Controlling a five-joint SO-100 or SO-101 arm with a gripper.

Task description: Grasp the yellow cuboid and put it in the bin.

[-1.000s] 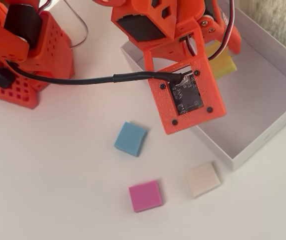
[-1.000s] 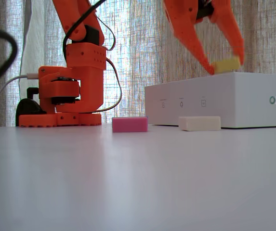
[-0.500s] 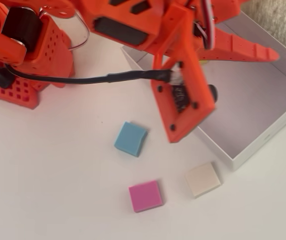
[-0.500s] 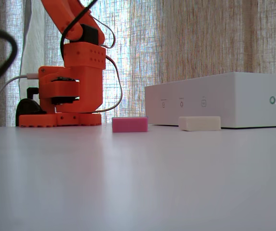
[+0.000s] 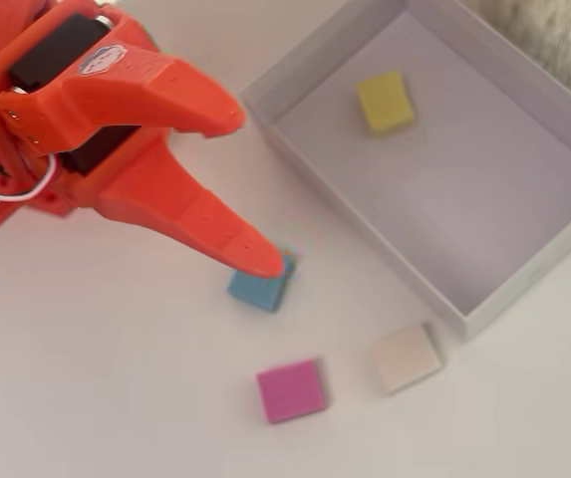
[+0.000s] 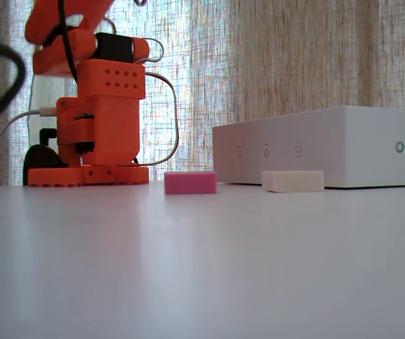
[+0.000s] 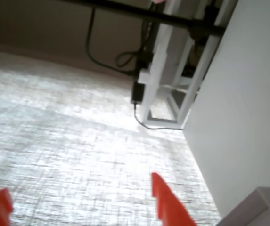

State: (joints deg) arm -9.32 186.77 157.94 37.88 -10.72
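The yellow cuboid [image 5: 385, 102] lies flat on the greyish floor of the bin [image 5: 355, 194], near its far-left corner in the overhead view. It is hidden behind the bin wall [image 6: 329, 145] in the fixed view. My orange gripper [image 5: 253, 189] is open and empty, to the left of the bin and outside it. One fingertip [image 5: 233, 113] points toward the bin's corner. The other fingertip [image 5: 268, 261] overlaps a blue block. In the wrist view the gripper [image 7: 83, 207] shows only two spread orange tips over a pale woven surface.
A blue block [image 5: 258, 289], a pink block [image 5: 290, 390] and a cream block [image 5: 406, 358] lie on the white table in front of the bin. The pink block [image 6: 190, 182] and cream block [image 6: 292, 181] show in the fixed view. The arm's base [image 6: 92, 120] stands at the left.
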